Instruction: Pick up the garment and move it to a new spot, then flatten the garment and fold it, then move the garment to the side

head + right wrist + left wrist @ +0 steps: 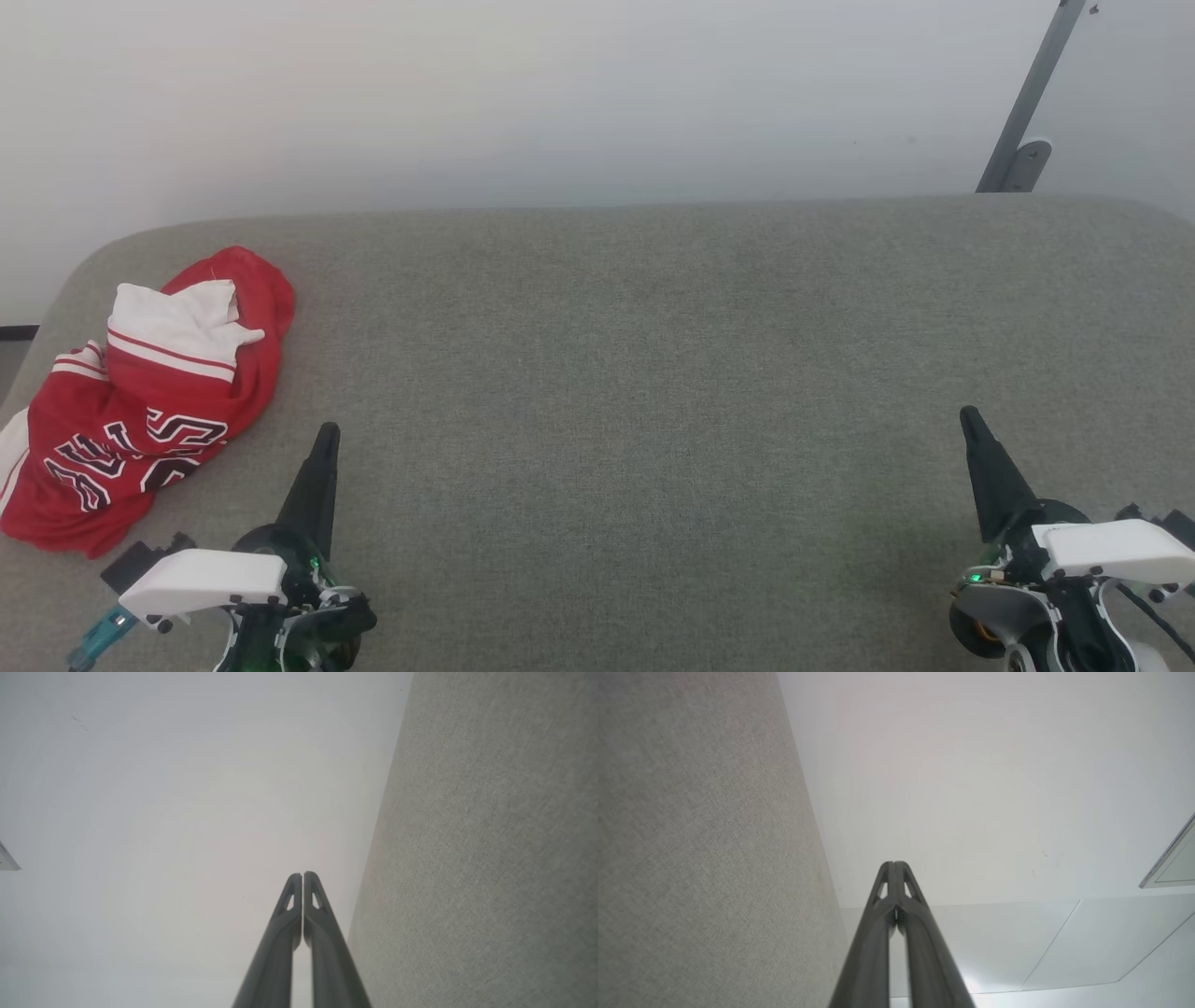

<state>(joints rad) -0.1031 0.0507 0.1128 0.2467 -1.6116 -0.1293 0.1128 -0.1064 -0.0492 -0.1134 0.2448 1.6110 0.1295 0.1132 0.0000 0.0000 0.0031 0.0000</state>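
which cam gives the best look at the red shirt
Head view: the shirt lies crumpled at the left end of the table, lettering visible. The wrist views look past the shut left gripper and right gripper at table fabric and wall.

Grey fabric-covered table (653,355), plain white wall (523,93) behind, slanted grey metal bracket (1027,112) at far right

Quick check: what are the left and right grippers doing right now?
Left gripper: closed, holding nothing.
Right gripper: closed, holding nothing.
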